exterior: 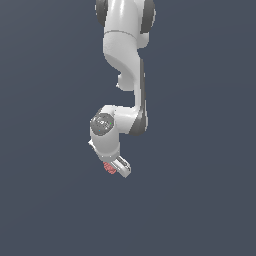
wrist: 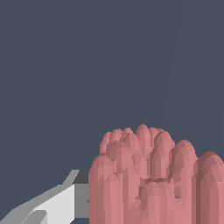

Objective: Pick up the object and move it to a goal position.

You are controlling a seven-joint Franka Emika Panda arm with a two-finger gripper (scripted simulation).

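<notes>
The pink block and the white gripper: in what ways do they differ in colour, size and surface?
Colour: the block is pinkish-red; the gripper is white and grey.
Size: in the exterior view the block is much smaller than the gripper.
Surface: in the wrist view the block is lumpy, with rounded ridges; the one visible finger has flat, smooth faces.
Shared: both sit together at the arm's tip, against the plain dark background.

Exterior view: we face the lower arm (exterior: pixel 122 75) from afar. Wrist view: very close, between the jaws; both share the object (exterior: pixel 109 168) (wrist: pixel 157 183).
</notes>
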